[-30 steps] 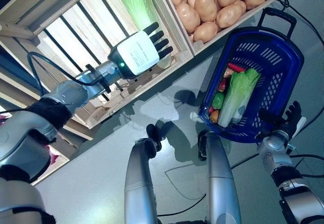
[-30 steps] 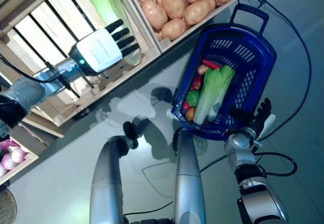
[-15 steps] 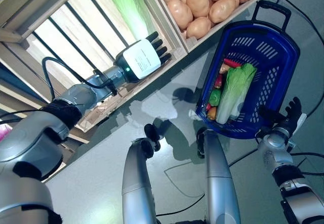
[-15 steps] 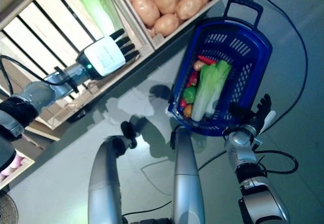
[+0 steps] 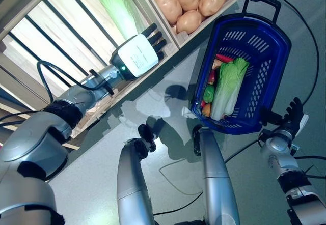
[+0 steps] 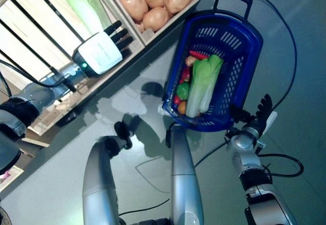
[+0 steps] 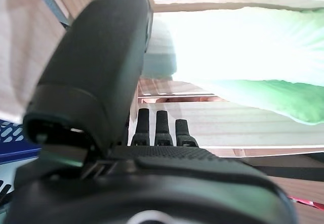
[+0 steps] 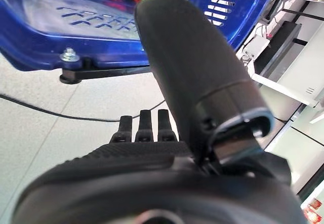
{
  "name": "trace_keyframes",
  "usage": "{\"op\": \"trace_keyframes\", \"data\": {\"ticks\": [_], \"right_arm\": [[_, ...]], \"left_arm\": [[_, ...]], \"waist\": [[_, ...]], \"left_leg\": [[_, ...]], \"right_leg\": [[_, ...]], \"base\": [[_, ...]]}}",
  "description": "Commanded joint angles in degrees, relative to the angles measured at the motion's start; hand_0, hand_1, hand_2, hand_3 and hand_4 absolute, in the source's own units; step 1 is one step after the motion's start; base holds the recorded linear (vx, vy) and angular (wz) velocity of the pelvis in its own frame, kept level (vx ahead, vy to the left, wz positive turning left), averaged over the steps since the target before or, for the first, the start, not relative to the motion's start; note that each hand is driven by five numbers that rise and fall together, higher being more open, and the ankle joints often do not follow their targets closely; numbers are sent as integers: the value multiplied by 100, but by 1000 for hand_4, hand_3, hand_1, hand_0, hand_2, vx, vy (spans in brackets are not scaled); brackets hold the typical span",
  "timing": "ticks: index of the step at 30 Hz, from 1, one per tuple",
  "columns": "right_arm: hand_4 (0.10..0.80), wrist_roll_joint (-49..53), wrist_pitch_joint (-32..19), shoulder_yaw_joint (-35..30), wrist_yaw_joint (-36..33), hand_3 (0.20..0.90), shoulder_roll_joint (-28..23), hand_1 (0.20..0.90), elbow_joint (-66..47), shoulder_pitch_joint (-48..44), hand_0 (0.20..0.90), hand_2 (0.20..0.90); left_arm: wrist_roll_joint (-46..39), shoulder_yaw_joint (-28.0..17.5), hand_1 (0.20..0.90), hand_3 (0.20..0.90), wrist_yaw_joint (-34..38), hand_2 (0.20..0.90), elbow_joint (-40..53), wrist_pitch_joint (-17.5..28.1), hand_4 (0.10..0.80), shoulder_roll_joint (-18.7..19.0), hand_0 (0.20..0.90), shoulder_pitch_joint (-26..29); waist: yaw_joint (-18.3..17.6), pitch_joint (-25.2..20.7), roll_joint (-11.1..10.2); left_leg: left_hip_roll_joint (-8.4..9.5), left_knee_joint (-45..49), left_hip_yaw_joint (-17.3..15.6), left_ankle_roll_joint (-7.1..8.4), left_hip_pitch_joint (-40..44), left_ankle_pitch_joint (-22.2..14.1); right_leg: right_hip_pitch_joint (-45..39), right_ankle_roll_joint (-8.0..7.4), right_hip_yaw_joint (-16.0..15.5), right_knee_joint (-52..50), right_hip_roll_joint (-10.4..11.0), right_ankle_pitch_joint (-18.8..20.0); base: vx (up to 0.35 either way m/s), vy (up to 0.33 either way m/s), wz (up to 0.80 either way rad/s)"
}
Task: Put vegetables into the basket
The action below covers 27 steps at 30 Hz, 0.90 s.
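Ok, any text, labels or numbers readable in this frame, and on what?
None can be read.
The white cover on the back of the left hand carries faint lines of print, too small to read.
The blue basket, the potato crate and the right hand show no writing.

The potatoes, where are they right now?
The potatoes are piled in a wooden crate at the top of the left eye view, between the long green cabbage and the blue basket.
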<state>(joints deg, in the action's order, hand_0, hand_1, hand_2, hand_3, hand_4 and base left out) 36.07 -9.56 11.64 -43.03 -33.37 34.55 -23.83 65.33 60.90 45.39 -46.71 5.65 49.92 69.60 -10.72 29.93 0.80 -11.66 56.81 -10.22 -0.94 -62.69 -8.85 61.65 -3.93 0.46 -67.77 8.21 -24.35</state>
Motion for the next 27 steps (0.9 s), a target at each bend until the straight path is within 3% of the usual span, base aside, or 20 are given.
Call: {"op": "trace_keyframes", "data": {"ticks": [1,2,17,27], "right_arm": [[800,-469,-228,-324,-313,900,-413,900,-500,116,900,900],[800,-483,-239,-327,-309,900,-414,900,-499,131,900,900],[800,-506,-327,-336,-280,900,-452,900,-575,140,900,900],[800,-659,-374,-225,-320,900,-280,900,-657,117,900,900]], "left_arm": [[-312,-683,380,380,501,380,-107,-585,453,52,380,617],[-333,-674,300,300,528,300,-128,-584,400,54,300,634],[-283,-622,300,300,744,300,-293,-451,400,37,300,768],[-257,-631,300,300,1308,300,131,-77,400,258,300,837]], "waist": [[-150,-13,-215],[-152,-13,-215],[-189,-13,-231],[-130,-13,-228]], "left_leg": [[-120,687,133,207,443,-1451],[-125,684,129,207,441,-1447],[-141,461,-10,212,632,-1347],[-126,-137,-79,296,1332,-1111]], "right_leg": [[-247,88,-19,753,82,801],[-245,86,-15,758,83,806],[-443,35,-12,983,86,907],[-1118,21,-95,1421,67,1001]], "base": [[-21,29,-4],[-23,28,-5],[-6,5,-1],[0,0,0]]}}
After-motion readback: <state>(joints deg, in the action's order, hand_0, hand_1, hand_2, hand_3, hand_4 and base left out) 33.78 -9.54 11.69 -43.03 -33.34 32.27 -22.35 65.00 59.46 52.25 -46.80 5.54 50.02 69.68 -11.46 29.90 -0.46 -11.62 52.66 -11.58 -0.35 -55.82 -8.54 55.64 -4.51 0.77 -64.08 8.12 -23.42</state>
